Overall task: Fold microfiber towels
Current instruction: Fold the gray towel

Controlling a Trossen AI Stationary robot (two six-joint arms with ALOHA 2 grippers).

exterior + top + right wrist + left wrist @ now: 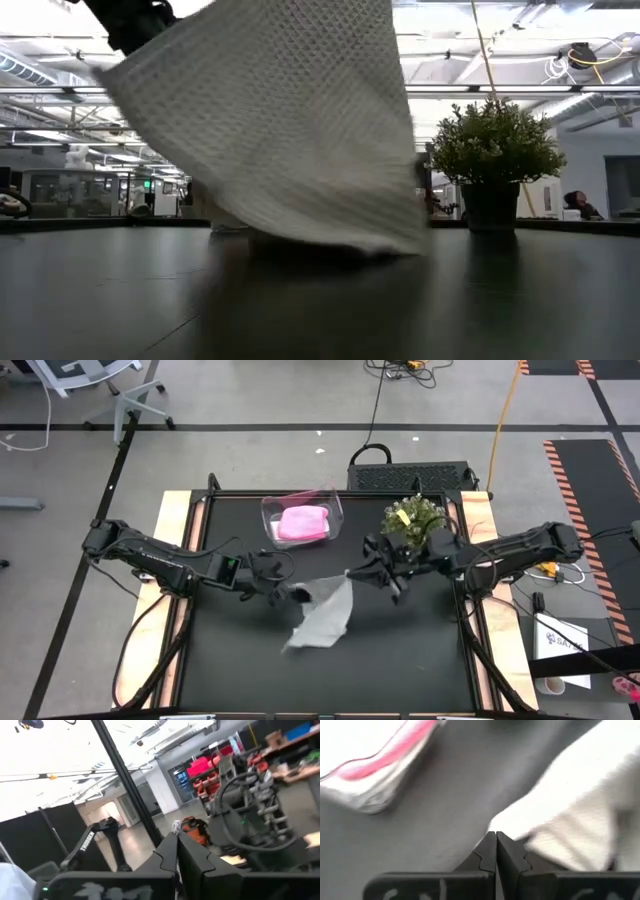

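Observation:
One pale grey towel (325,615) is held up over the middle of the table between my two grippers. It fills the low view (280,120) and shows in the left wrist view (580,820). My left gripper (293,594) is shut at its left upper end, and my right gripper (352,573) is shut at its right upper corner. A bright pink towel (303,522) lies folded in the clear bin (335,510) at the far middle. A second pale towel does not plainly show. My left gripper (495,836) pinches the towel's upper edge (506,820) between its two shut fingers, coming level from the table's left. The cloth hangs down and away from the fingertips; one layer or several, I cannot tell. My right gripper (176,840) pinches a small tuft of the towel's corner (176,826) at its fingertips, coming from the table's right. The towel sags slack between the two holds, and its lower end (330,243) hangs just above the table.
A small potted plant (412,518) stands at the far right, close behind my right arm; it also shows in the low view (495,150). The clear bin stands just beyond the held towel. The black tabletop (400,660) lies bare toward the near edge.

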